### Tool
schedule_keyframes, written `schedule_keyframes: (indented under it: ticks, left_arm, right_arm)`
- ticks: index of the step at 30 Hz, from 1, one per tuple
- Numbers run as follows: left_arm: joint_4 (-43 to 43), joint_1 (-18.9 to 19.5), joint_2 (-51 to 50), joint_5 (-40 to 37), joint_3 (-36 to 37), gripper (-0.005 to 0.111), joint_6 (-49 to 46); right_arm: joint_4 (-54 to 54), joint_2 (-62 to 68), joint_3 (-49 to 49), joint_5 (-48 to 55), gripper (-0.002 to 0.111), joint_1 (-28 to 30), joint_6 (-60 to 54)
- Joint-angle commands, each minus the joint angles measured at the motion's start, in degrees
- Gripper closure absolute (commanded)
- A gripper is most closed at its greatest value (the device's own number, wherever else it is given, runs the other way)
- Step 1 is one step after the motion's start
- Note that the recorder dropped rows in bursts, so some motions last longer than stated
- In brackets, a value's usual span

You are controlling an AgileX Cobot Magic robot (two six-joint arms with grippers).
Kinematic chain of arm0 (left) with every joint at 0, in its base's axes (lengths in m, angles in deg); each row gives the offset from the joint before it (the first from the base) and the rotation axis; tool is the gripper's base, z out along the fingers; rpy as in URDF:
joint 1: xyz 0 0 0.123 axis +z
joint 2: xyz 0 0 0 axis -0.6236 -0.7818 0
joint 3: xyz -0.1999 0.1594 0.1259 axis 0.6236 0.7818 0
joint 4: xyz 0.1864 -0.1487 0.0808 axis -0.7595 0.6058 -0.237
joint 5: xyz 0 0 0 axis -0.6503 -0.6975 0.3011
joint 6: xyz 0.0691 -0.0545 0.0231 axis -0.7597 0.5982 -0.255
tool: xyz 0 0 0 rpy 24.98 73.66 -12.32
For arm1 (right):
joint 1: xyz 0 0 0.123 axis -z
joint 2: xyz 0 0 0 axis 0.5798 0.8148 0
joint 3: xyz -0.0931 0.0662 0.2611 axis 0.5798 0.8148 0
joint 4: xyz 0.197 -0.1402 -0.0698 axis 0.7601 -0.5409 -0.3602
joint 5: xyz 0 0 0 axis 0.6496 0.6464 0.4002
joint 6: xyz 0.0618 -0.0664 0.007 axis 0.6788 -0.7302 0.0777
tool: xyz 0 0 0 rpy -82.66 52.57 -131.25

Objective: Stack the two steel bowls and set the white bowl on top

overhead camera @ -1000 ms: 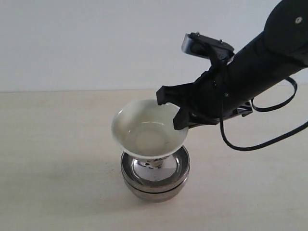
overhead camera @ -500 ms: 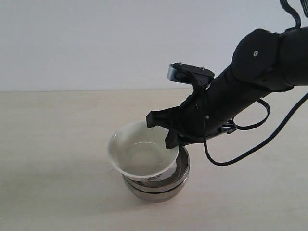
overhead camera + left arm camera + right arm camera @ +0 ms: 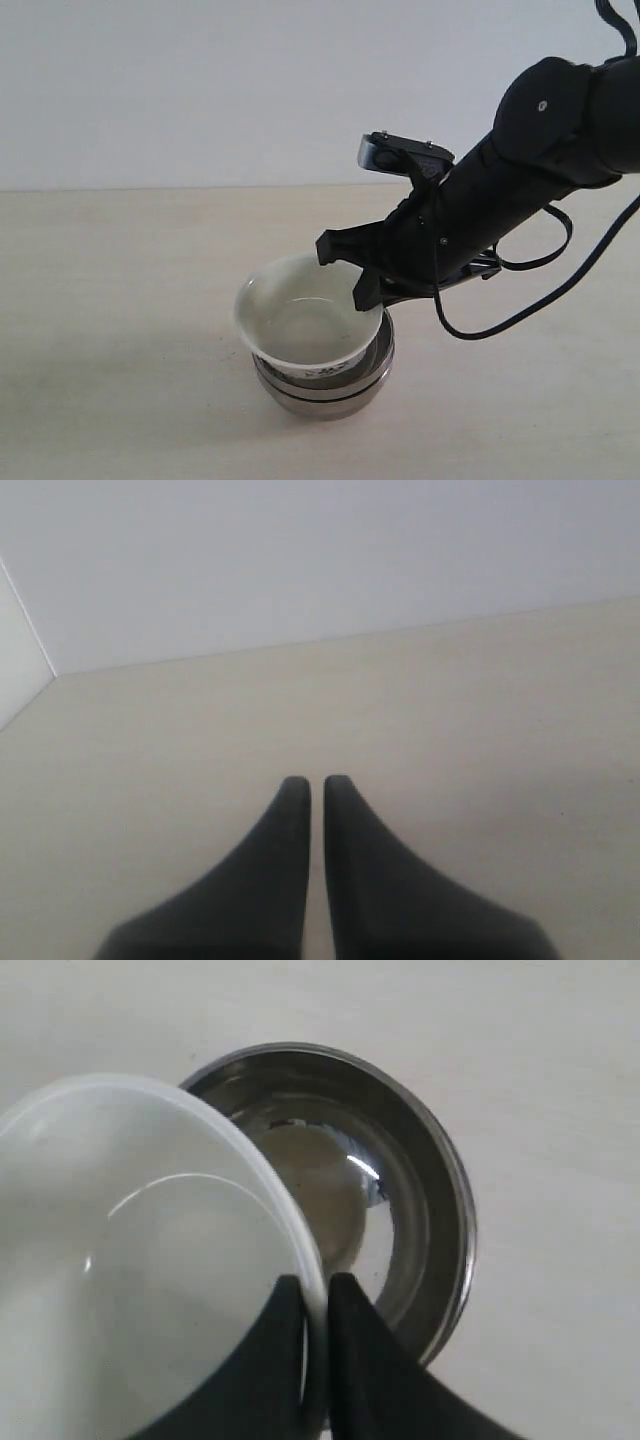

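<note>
My right gripper (image 3: 345,278) (image 3: 315,1285) has its two black jaws clamped on the rim of the white bowl (image 3: 305,320) (image 3: 130,1260), one finger inside the bowl and one outside. In the exterior view the grip sits at about 2 o'clock on the rim. The wrist camera shows the thin white edge pinched in the narrow slot between the fingertips.

The white bowl sits low in the mouth of the steel bowls (image 3: 325,385), its foot below the top steel rim. A dark mark shows low on its outside. It is off-centre, pushed toward 9 o'clock on the stack, so a crescent of shiny metal is exposed on the 3 o'clock side. I cannot tell whether its base rests on the steel or hangs just above it.

The steel bowls are nested one inside the other, seen as two bright rims with a dark line between them. In the wrist view the inside of the upper steel bowl (image 3: 420,1190) mirrors the white bowl.

The right arm (image 3: 540,150) reaches in from 2 o'clock, with a black cable (image 3: 520,310) looping beneath it.

My left gripper (image 3: 313,782) hangs over bare table (image 3: 480,730), jaws drawn almost together with only a sliver between them, holding nothing.

The stack stands near 6 o'clock on the pale table (image 3: 120,300), before a plain white wall (image 3: 200,90).
</note>
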Motion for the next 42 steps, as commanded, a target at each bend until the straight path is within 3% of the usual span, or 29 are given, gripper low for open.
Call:
schedule_keyframes:
  ticks: [1, 36, 38, 42]
  left_arm:
    - [0.39, 0.14, 0.22, 0.43, 0.2, 0.103, 0.56]
    - [0.39, 0.14, 0.22, 0.43, 0.2, 0.103, 0.56]
    - [0.39, 0.14, 0.22, 0.43, 0.2, 0.103, 0.56]
    - [0.39, 0.14, 0.22, 0.43, 0.2, 0.103, 0.56]
  right_arm:
    - [0.34, -0.24, -0.3, 1.2, 0.108, 1.93, -1.46]
    - [1.04, 1.92, -0.2, -2.64, 0.107, 0.71, -2.7]
    - [1.04, 1.92, -0.2, -2.64, 0.101, 0.71, -2.58]
    - [1.28, 2.17, -0.2, -1.99, 0.063, 0.71, -2.44]
